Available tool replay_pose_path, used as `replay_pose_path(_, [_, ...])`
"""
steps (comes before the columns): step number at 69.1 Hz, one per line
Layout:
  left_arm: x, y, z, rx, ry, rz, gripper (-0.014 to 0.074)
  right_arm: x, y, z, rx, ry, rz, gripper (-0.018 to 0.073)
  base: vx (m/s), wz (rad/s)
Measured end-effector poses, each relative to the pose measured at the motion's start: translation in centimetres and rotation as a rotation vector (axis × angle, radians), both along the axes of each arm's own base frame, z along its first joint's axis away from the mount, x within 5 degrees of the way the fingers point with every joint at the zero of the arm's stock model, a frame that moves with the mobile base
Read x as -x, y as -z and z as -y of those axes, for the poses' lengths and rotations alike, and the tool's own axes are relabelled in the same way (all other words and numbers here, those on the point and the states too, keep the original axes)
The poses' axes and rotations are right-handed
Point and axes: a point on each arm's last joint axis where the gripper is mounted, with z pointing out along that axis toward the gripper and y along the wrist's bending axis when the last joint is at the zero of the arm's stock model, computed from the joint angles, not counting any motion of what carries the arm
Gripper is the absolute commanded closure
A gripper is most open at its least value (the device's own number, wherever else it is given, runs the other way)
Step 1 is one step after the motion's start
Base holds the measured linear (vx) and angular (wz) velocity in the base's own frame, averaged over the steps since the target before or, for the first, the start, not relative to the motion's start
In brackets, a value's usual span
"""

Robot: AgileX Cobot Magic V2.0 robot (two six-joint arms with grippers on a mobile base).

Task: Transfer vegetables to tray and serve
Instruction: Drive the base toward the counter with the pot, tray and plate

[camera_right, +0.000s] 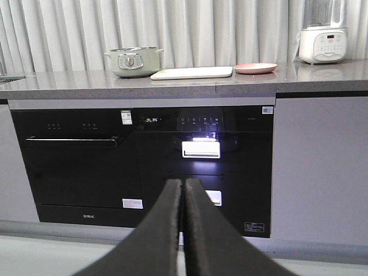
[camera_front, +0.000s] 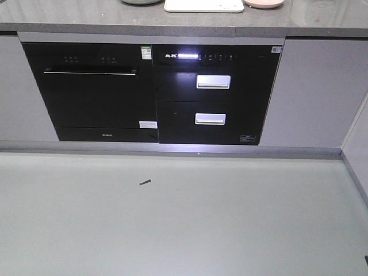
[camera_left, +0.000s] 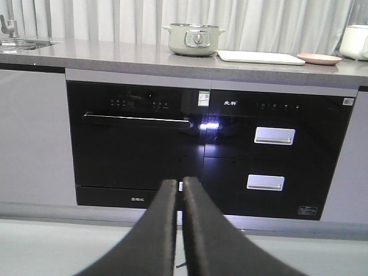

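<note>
The cream tray (camera_front: 204, 6) lies flat on the grey countertop, also seen in the left wrist view (camera_left: 260, 57) and the right wrist view (camera_right: 192, 72). No vegetables show in any view. My left gripper (camera_left: 180, 181) is shut with nothing between its dark fingers, well back from the counter and above its height. My right gripper (camera_right: 183, 181) is likewise shut and empty, facing the black cabinet front. Neither gripper appears in the front view.
A round pink plate (camera_right: 255, 68) sits right of the tray and a pale green pot (camera_right: 133, 61) left of it. A white appliance (camera_right: 324, 40) stands at the far right. Black built-in appliances (camera_front: 149, 92) fill the counter front. Grey floor (camera_front: 172, 213) lies between me and them.
</note>
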Motion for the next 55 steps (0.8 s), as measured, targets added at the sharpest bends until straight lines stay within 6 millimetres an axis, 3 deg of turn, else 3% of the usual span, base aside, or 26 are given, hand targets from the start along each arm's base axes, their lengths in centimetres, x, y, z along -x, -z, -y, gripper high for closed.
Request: replay_pose_path(55, [0.0,0.0,0.0,0.0,0.0,0.0,0.0602,0.0,0.0,0.0,0.0,0.0,0.0,0.0562,0.14,0.0])
